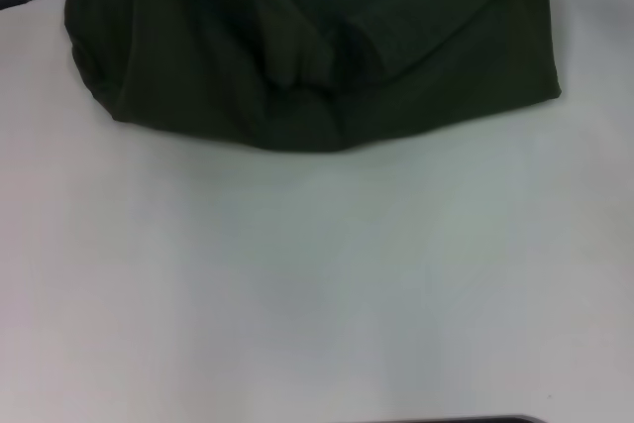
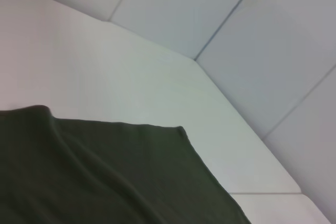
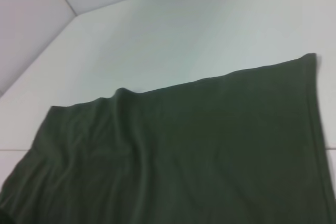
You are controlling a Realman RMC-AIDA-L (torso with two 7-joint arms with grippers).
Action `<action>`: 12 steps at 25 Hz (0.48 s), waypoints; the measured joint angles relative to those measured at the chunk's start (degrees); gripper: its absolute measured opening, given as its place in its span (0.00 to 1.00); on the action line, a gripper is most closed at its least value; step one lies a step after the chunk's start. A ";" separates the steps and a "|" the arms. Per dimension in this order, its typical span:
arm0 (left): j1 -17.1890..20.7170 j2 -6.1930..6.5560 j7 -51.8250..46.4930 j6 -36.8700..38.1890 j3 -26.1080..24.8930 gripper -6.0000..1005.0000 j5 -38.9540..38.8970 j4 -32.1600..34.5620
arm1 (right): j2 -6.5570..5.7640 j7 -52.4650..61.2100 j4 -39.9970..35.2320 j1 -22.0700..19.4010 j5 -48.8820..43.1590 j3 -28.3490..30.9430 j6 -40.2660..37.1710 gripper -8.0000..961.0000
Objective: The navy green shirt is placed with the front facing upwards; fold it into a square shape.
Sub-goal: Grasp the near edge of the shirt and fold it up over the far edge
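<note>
White worktop (image 1: 317,284) carries the navy green shirt (image 1: 297,47), bunched and partly folded at its far side; neither gripper shows, so I cannot tell their state.

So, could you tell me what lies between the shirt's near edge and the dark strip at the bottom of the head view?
Only bare white table lies between the navy green shirt and the dark strip, as the head view shows.
</note>
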 joint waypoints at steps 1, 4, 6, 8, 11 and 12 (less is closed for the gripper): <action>0.04 -0.21 0.09 -0.79 0.00 0.00 -0.04 -0.22 | 0.09 0.00 0.15 0.03 0.00 -0.17 0.59 0.04; 0.12 -0.46 0.44 -2.72 -0.12 0.00 -0.16 -1.48 | 0.41 -0.17 0.34 0.04 0.07 -0.32 1.64 0.04; 0.12 -0.57 0.91 -4.12 -0.11 0.00 -0.57 -2.59 | 0.80 -0.43 0.36 0.05 0.21 -0.39 2.44 0.04; 0.27 -0.75 1.65 -5.41 -0.05 0.00 -1.41 -3.48 | 1.31 -0.73 0.37 0.05 0.26 -0.54 3.41 0.04; 0.56 -0.96 2.23 -6.61 -0.15 0.00 -2.68 -3.97 | 2.02 -1.28 0.37 0.02 0.43 -0.63 4.76 0.04; 0.68 -0.99 2.46 -6.94 -0.21 0.00 -3.12 -4.03 | 2.17 -1.45 0.37 0.01 0.55 -0.63 5.13 0.04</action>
